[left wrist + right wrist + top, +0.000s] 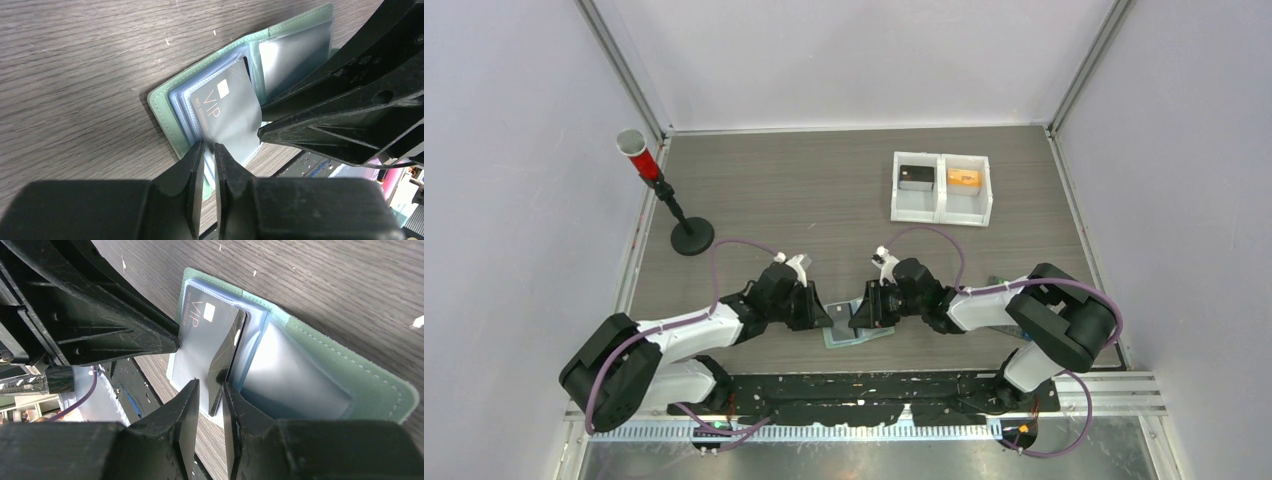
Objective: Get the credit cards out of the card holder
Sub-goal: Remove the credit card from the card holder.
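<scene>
The sage-green card holder (865,337) lies open on the table between both arms, its blue-grey pockets facing up (162,107) (350,375). A dark grey card marked VIP (232,110) (205,340) sticks out of the pockets, lifted and bent. My right gripper (860,318) (210,386) is partly open at that card's near corner. My left gripper (822,318) (209,146) is slightly open at the near edge of the holder's pockets. An orange-tan card (965,179) lies in the tray. No light blue card shows.
A white two-compartment tray (941,195) stands at the back right, with a black flat piece (915,178) in its left compartment. A red cylinder (639,158) on a black stand (692,237) is at the back left. The arms' black base plate runs along the near edge.
</scene>
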`<state>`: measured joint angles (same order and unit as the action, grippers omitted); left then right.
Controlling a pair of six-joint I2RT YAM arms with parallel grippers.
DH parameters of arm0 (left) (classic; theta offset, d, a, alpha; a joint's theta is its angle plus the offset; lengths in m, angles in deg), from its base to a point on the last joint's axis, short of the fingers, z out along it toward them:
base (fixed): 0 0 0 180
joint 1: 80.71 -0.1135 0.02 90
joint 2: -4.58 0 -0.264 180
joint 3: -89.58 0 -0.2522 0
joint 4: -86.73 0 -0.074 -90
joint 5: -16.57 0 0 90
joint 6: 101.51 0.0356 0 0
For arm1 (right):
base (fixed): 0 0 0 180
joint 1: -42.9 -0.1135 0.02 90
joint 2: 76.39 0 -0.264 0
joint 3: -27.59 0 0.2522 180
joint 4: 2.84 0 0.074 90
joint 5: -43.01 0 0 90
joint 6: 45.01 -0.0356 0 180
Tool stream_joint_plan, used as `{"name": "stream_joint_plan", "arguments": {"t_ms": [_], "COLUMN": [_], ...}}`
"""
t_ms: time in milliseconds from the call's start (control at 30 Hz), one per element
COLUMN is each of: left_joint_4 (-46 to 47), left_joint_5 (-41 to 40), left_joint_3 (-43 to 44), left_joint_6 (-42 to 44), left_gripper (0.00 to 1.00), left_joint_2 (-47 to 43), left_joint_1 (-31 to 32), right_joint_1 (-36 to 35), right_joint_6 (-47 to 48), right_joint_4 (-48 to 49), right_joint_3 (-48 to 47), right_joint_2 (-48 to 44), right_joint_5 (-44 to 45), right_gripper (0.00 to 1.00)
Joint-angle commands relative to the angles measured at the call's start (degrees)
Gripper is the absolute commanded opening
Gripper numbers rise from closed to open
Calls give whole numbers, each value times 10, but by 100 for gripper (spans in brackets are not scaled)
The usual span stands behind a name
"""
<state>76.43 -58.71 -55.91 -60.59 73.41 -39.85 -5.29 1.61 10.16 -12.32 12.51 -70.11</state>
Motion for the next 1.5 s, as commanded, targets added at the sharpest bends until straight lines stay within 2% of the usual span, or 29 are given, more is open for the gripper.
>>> {"name": "stream_joint_plan", "arguments": {"t_ms": [0,333,767,1200,1467], "left_joint_4": [-32,-33,-47,-29,-16], "left_joint_5": [-24,-28,-37,-51,-59], "left_joint_3": [-11,-9,-5,-17,-10], "left_joint_6": [13,16,10,-2,-14], "left_gripper": [14,9,7,5,4], "left_joint_2": [-12,-6,5,4,34], "left_joint_1": [8,11,20,37,56], "right_joint_1": [-3,-3,-2,-2,10], "right_joint_6": [-11,-7,-12,-32,-78], "right_joint_4": [50,-4,5,57,166], "right_joint_3": [4,8,-2,6,35], "right_joint_2": [4,-48,-11,13,36], "right_joint_5": [-6,55,40,15,-40], "right_gripper": [33,30,28,29,28]}}
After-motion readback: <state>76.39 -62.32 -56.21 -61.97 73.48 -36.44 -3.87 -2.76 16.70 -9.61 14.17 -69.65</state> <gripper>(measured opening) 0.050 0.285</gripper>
